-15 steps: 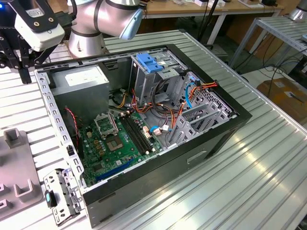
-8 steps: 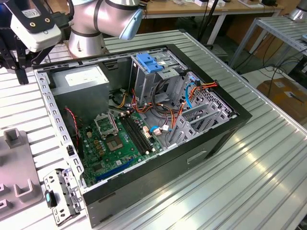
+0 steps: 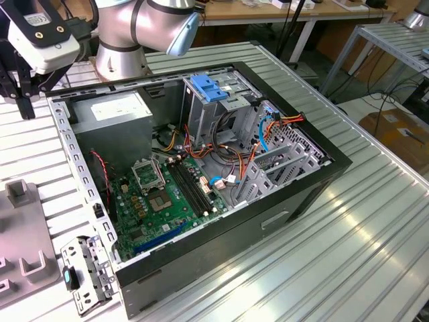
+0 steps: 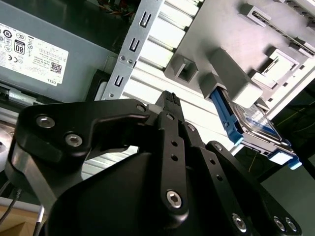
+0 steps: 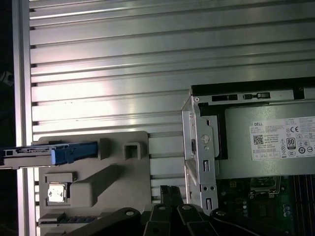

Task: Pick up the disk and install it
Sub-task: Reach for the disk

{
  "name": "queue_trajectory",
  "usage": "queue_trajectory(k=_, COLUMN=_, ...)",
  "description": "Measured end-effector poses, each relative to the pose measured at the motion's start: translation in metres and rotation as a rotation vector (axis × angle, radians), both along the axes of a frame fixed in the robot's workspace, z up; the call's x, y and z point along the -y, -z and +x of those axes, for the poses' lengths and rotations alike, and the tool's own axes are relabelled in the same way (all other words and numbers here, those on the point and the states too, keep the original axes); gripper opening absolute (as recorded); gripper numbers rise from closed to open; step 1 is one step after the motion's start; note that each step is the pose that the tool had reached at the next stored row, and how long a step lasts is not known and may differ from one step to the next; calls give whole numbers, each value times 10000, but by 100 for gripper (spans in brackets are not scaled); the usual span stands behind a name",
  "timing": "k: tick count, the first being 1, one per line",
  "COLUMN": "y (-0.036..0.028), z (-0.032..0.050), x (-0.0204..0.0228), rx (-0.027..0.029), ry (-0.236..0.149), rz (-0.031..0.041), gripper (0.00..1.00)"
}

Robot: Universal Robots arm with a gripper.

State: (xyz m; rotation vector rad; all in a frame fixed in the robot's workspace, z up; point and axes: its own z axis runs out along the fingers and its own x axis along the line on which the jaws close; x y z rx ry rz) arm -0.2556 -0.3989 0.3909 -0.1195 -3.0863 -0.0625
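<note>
One disk (image 5: 49, 154), one computer case (image 3: 301, 194), one grey fixture (image 5: 128, 182), one power supply (image 3: 110, 114).

Blue-framed silver disk (image 4: 256, 124) stands edgewise in grey holder (image 4: 216, 29).

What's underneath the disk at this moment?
The disk sits on the grey fixture tray, one end past its edge; the tray lies on the ribbed metal table. The support directly beneath is covered by the disk.

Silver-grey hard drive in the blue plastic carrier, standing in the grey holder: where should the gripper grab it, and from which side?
Probably from above, squeezing the two broad flat faces of the silver-grey hard drive in its blue plastic carrier: it stands on edge in the grey plastic holder, thin top edge exposed.
</note>
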Motion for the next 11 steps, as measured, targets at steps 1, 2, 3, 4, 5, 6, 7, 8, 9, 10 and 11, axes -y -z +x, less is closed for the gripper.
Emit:
queue_trajectory(k=1, y=0, z=-7, x=0, rx=-9, ry=0, rz=-1, gripper=11)
queue_trajectory(k=2, y=0, z=-13, x=0, rx=-15, ry=0, rz=-1, gripper=11)
queue_trajectory(k=3, y=0, z=-19, x=0, rx=-22, ry=0, rz=-1, gripper=11)
queue_trajectory(k=4, y=1, z=-28, x=0, rx=-32, ry=0, rz=-1, gripper=11)
queue_trajectory(k=5, y=1, z=-34, x=0, rx=-38, ry=1, rz=-1, gripper=11)
queue_trajectory(k=6, y=2, z=-47, x=0, rx=-49, ry=0, rz=-1, gripper=11)
queue_trajectory(k=7, y=2, z=-61, x=0, rx=-61, ry=0, rz=-1, gripper=11)
queue_trajectory(k=8, y=3, z=-77, x=0, rx=-74, ry=0, rz=-1, gripper=11)
queue_trajectory(k=9, y=3, z=-85, x=0, rx=-80, ry=0, rz=-1, gripper=11)
queue_trajectory(k=10, y=4, z=-95, x=0, rx=-87, ry=0, rz=-1, gripper=11)
queue_trajectory(k=11, y=4, z=-109, x=0, rx=-98, ry=0, rz=-1, gripper=11)
